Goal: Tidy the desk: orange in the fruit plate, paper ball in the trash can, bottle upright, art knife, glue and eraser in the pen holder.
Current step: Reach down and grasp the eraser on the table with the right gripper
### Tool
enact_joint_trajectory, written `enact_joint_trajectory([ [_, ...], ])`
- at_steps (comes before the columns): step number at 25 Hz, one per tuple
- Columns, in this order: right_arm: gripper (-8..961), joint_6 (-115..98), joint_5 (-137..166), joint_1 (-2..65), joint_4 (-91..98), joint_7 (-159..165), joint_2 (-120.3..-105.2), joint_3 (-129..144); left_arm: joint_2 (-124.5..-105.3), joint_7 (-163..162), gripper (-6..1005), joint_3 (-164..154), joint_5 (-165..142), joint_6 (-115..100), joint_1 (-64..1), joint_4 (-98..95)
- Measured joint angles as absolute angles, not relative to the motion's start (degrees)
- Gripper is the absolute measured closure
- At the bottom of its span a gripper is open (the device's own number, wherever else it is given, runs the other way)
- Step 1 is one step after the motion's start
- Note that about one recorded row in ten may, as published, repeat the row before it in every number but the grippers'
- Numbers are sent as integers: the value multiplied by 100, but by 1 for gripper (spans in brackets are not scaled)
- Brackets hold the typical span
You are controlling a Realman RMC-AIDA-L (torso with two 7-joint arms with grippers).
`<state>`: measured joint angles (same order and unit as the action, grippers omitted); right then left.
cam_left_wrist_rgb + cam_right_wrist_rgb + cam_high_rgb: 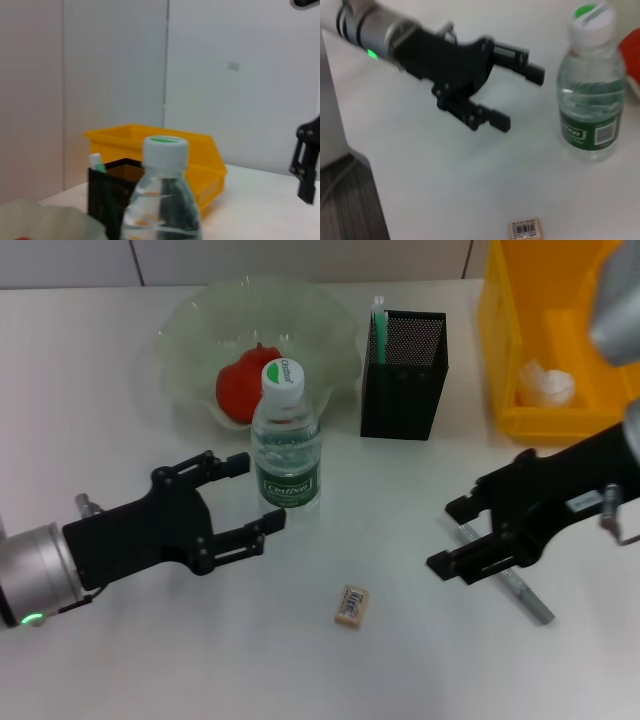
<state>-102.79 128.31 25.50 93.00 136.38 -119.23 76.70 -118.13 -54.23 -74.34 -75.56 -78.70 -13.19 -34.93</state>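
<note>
On the counter (120, 660), your bottle (287, 440) stands upright before the fruit plate (200, 335); the left gripper (250, 495) sits just beside it, fingers spread. The right gripper (460, 540) is spread too.

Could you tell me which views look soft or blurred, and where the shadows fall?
Head view: fairly crisp, with soft shadows on the table under the left gripper and right gripper. Left wrist view: the near bottle is out of focus. Right wrist view: the left gripper looks blurred; the eraser reads clearer.
</note>
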Motion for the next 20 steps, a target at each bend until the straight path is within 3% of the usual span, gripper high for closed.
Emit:
enact_joint_trajectory([
  [20,251,-8191,13562,3801,7393,14924,-11970,10249,-11813,-5352,214,-7133,-7568,-7893,-1075,-3465],
])
